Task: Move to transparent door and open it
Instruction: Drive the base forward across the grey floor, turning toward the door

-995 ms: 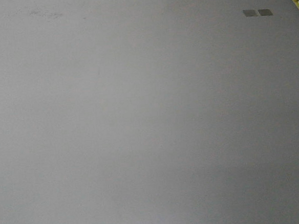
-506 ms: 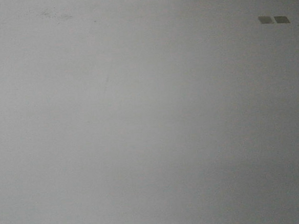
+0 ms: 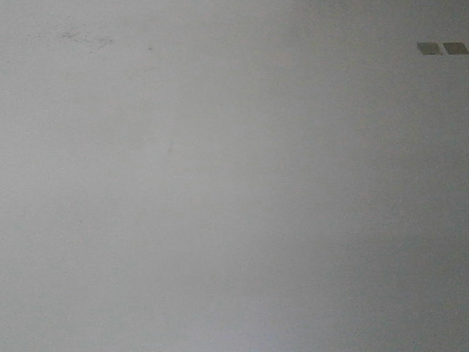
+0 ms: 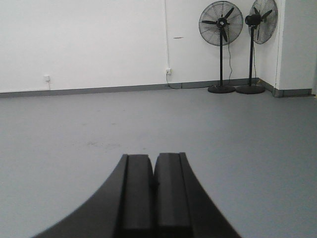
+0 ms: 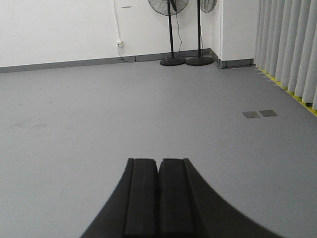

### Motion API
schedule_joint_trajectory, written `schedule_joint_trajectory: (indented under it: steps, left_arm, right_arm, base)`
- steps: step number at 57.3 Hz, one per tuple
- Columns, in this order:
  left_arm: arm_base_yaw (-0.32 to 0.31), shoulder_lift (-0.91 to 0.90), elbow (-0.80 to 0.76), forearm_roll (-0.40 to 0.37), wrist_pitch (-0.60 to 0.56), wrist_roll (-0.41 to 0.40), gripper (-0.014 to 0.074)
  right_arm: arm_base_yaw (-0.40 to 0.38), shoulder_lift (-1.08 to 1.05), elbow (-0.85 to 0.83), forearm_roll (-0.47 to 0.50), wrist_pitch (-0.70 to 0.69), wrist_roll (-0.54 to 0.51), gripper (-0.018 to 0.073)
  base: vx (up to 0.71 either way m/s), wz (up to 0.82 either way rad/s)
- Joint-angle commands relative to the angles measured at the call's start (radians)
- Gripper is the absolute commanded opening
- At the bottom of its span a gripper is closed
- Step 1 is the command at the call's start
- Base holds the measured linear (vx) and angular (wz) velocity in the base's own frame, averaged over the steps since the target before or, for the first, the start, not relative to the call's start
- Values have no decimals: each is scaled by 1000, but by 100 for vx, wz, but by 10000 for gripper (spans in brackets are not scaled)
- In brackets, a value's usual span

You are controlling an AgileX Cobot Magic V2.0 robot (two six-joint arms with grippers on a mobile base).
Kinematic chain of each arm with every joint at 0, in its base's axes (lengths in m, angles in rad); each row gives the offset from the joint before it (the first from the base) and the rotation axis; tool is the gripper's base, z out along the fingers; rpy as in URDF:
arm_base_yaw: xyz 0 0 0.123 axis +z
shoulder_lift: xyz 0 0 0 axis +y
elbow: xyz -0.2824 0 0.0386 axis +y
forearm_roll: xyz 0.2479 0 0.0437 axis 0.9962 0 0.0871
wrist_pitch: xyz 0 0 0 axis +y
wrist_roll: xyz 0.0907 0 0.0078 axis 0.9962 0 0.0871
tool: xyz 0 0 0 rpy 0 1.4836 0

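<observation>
The left gripper [image 4: 153, 188] and right gripper [image 5: 158, 196] are closest to the cameras. Each has its black fingers pressed flat together, holding nothing, above a bare grey floor [image 5: 99, 124]. Two small square floor plates [image 5: 260, 114] lie further ahead, off to the right. A pale pleated curtain [image 5: 292, 49] hangs to the right of the plates. Beyond the plates, two pedestal fans [image 5: 173, 61] stand against a white wall [image 5: 59, 29]. The transparent door appears in no view.
</observation>
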Motion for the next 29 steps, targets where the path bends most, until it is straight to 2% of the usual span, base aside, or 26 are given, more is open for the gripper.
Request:
schedule_joint_trajectory:
  steps: [1,29]
  left_arm:
    - [2,-15,10,-6,-81,-2,0]
    - [2,-15,10,-6,-81,-2,0]
  right_arm:
    - [-3,-16,5,-1,-81,-12,-9]
    - [-3,-16,5,-1,-81,-12,-9]
  base:
    - [40,6]
    - [46,12]
